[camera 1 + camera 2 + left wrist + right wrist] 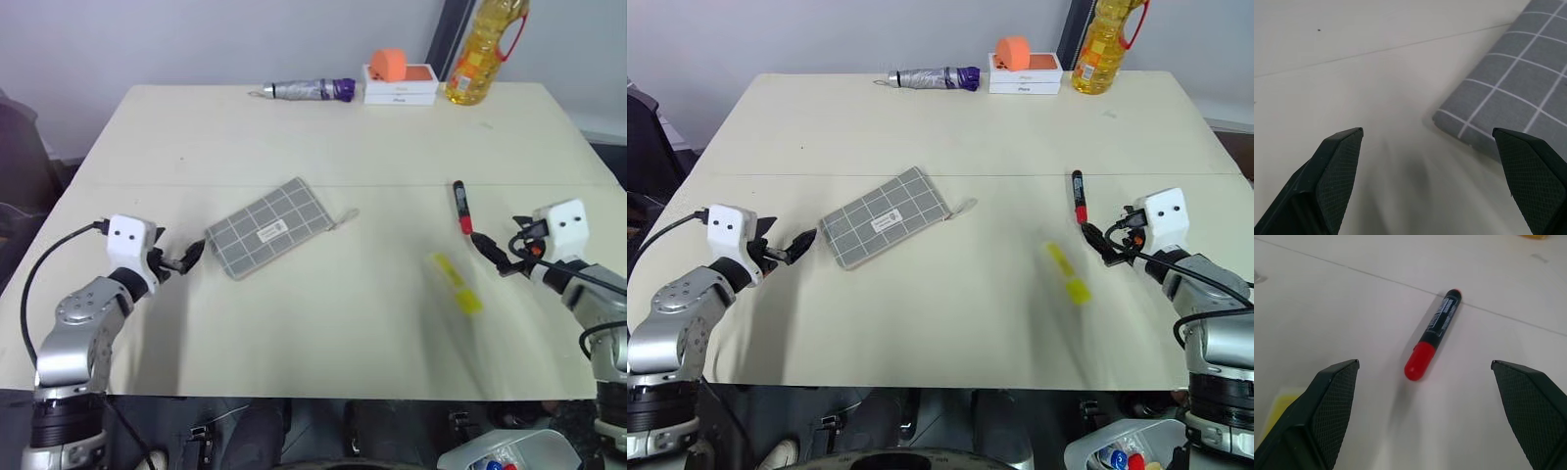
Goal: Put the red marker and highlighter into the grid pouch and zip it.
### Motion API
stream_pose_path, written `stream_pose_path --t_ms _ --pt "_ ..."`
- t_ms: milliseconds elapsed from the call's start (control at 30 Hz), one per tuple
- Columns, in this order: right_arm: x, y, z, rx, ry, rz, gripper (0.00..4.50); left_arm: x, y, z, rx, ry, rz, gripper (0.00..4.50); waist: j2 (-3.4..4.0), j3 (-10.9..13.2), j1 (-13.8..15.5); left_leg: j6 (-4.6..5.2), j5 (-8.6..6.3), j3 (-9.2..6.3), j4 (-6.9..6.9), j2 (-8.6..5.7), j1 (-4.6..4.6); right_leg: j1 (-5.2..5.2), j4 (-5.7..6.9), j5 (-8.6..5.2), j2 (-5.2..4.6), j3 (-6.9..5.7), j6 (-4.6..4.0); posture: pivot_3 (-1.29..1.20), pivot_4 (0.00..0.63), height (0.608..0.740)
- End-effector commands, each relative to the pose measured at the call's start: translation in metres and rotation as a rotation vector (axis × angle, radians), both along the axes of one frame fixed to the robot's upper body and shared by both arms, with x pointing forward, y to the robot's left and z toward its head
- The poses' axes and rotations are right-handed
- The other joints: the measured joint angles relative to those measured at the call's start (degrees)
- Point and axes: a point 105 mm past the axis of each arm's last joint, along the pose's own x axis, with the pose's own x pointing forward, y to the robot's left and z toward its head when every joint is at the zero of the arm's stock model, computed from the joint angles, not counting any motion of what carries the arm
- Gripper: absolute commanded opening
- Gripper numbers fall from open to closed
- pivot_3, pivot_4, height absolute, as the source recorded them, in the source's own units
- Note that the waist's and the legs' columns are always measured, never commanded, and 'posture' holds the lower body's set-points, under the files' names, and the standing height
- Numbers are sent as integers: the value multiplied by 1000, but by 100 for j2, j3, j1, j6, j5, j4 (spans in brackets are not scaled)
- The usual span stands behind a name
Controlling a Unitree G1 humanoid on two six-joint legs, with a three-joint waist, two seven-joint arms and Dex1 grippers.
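Both arms reach in over the near edge of the worktop [294,137], forearms angled inward and wrists held low, pointing forward and slightly down. On the near left side, the left gripper [184,261] has its jaws spread wide and empty, the tips just beside the nearest corner of the grid pouch [270,227], apparently not touching it, though the gap is hard to judge. That pouch lies flat and skewed left of the worktop's centre, label up, its pull cord trailing toward the middle. On the near right side, the right gripper [494,255] also has its jaws spread and holds nothing; the red marker [461,207] lies on the worktop just beyond its tips, red end nearest the gripper. Close by, toward the near edge and slightly inward, the highlighter [456,283] lies apart from the marker. Along the far edge sit a folded umbrella [306,90], a white-and-orange box [402,84] with an orange object on top, and a bottle of yellow oil [482,49].
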Motion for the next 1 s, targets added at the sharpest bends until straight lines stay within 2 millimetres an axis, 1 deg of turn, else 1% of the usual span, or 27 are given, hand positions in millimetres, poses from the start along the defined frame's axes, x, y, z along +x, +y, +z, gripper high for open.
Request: stream_pose_path --t_ms 33,167,400,800,900,1000 --pt "5 3 13 3 -61 21 4500 -3 4 23 2 -82 4 4460 1 0 0 0 0 0 0 0 0 0 0 0 0 0 0 0 150 740" --pt "6 2 11 2 -56 23 4500 -4 9 25 7 -91 31 4460 1 0 0 0 0 0 0 0 1 0 0 0 0 0 0 0 150 740" --pt "6 0 10 0 -50 27 4500 -11 10 13 31 -37 7 4460 1 0 -10 0 0 0 -3 0 1 -1 0 0 0 1 0 0 150 740" --pt "4 2 9 3 -37 58 4500 -15 17 12 27 -31 11 4460 1 0 1 0 0 0 -1 0 2 1 0 0 0 0 0 0 150 740" --pt "5 5 10 3 -39 68 4500 -16 16 12 19 -27 4 4460 1 0 -6 0 0 -1 -2 1 2 0 0 0 0 0 0 0 150 740" --pt "7 11 13 -1 -48 94 4500 -17 15 11 36 -21 -6 4460 1 0 -3 0 0 -1 -1 1 2 1 0 0 0 0 0 0 150 740"
